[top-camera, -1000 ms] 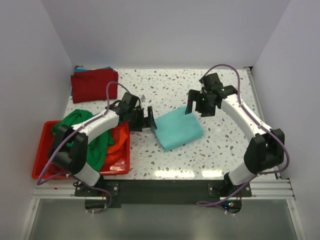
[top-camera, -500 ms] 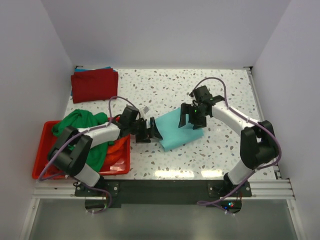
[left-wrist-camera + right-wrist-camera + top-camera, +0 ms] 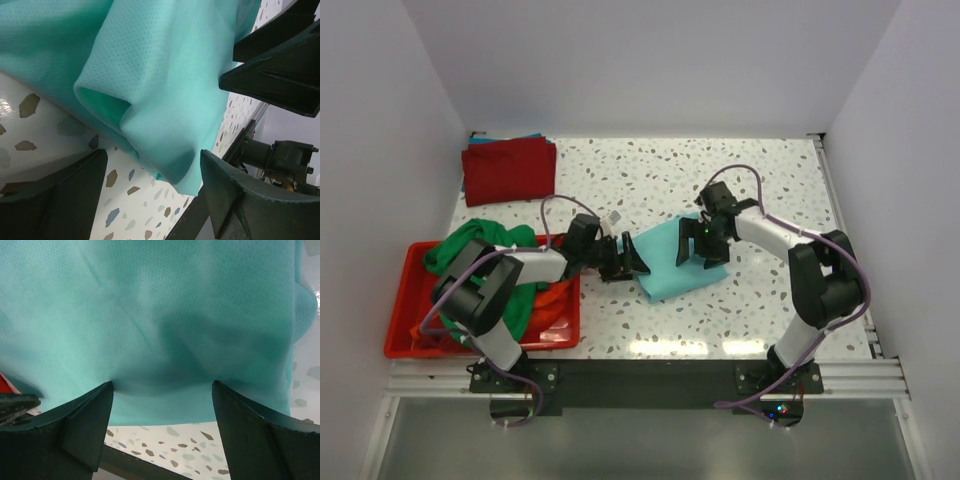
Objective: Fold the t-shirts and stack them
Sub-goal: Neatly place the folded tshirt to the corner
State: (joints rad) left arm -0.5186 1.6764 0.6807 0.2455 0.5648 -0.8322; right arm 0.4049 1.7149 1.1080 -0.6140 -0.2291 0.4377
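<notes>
A folded teal t-shirt (image 3: 665, 272) lies mid-table. My left gripper (image 3: 626, 258) is low at its left corner, open, and the folded corner (image 3: 165, 85) sits between the two fingers (image 3: 55, 200) without being pinched. My right gripper (image 3: 699, 246) stands open on the shirt's far right part, both fingertips (image 3: 80, 425) pressing dents into the cloth (image 3: 160, 315) close to its edge. A folded dark red t-shirt (image 3: 508, 170) lies at the back left on a blue one (image 3: 480, 138). A green t-shirt (image 3: 470, 248) and an orange one (image 3: 556, 292) are heaped in the bin.
The red plastic bin (image 3: 402, 335) stands at the near left, beside the left arm. White walls close the table on the left, back and right. The right gripper's dark body (image 3: 280, 65) shows just beyond the shirt in the left wrist view.
Both grippers have closed in on the teal shirt. The left slid right and low to its left corner, jaws narrowing a little. The right came down from the back right onto the cloth.
</notes>
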